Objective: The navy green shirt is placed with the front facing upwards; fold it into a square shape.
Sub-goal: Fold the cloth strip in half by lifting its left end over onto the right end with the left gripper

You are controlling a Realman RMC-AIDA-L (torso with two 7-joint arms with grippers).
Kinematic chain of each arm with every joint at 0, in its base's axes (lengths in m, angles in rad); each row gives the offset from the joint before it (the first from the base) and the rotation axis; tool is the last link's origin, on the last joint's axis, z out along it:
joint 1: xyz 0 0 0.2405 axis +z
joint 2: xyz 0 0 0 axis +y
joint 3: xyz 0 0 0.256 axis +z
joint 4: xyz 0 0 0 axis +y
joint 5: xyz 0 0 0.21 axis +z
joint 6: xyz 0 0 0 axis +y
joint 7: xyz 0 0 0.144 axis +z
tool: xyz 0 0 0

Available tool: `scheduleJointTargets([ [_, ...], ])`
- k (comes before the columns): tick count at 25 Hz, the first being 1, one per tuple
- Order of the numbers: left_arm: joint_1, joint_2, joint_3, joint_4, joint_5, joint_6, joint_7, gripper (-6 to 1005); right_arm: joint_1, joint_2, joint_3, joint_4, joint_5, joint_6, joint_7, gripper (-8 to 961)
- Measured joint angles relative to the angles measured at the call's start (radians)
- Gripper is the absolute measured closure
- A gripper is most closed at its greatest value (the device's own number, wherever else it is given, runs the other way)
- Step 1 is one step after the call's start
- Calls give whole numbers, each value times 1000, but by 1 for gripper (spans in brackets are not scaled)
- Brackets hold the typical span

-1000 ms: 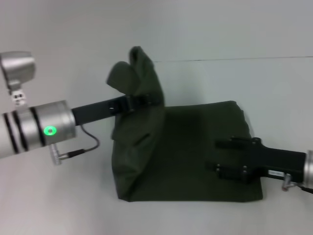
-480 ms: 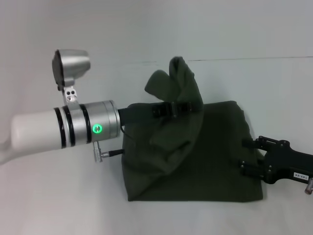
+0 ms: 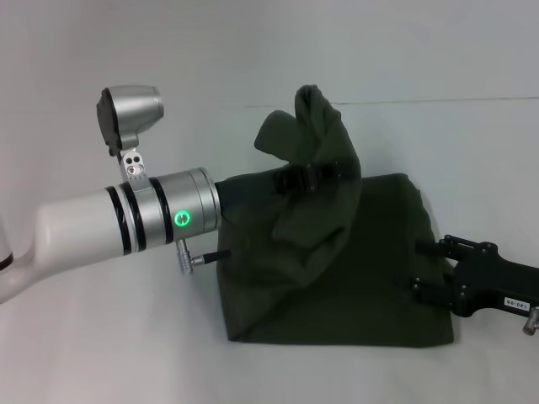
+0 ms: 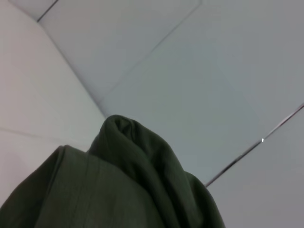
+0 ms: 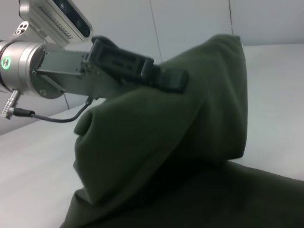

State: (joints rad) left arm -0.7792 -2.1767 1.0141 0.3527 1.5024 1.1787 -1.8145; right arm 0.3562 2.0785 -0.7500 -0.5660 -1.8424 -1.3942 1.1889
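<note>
Two robot arms work over a white table (image 3: 101, 353). On it lies the navy green shirt (image 3: 354, 278), already doubled into a dark rectangle. The left gripper (image 3: 324, 175) reaches in from the robot's left and is clamped on a bunch of the shirt's fabric, holding that flap raised in a peak directly above and around its fingers; the lifted cloth drapes down from the grip onto the flat part beneath. In the right wrist view the same left gripper (image 5: 161, 76) shows dark fingers closed against the fabric ridge. The right gripper (image 3: 434, 269) sits low at the shirt's edge on the robot's right, apart from the left gripper; it is open and not pinching anything. Likely trouble: the raised flap is bunched rather than flat, so laying it down may trap creases or leave a skewed edge; if the pinch slips, the flap would drop short of the far side. Lying flat, the shirt's long axis runs side to side, from one gripper toward the other. No lettering or collar is visible, so its facing cannot be told.
</note>
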Motion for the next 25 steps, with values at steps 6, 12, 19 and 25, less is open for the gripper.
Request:
scheduleJointTargets([
  [6, -27, 0, 64, -24, -42, -30, 25, 892, 0, 0, 0, 1, 0, 0, 0, 192],
  [12, -47, 0, 129, -70, -84, -67, 40, 893, -1, 0, 0, -1, 0, 0, 0, 192],
  [19, -96, 0, 178, -153, -154, -116, 47, 867, -2, -7, 2, -2, 1, -9, 6, 192],
  [25, -90, 0, 179, -160, -237, -118, 60, 688, -19, -26, 34, -3, 1, -30, 15, 193],
])
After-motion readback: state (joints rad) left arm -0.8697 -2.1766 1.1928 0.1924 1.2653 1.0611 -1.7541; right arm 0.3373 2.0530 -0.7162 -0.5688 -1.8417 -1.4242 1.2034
